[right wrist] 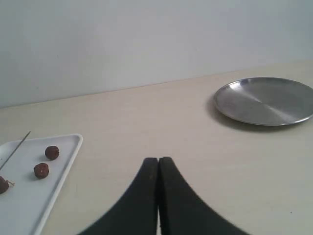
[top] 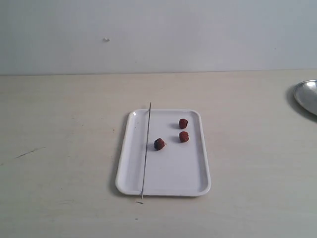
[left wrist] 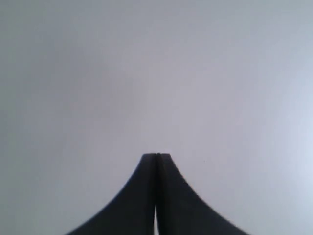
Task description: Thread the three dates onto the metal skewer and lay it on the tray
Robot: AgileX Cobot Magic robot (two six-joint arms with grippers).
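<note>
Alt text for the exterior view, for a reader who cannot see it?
A white tray on a pale table holds a darker date and two redder dates, all loose. A thin metal skewer lies along the tray's left side, ends past the rim; a silvery dish shows at right.

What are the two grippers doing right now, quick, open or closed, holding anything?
The left gripper is closed, holding nothing.
The right gripper is closed, holding nothing.

Plain pale wall (top: 158, 34) behind beige tabletop (top: 59, 148), even light.
</note>
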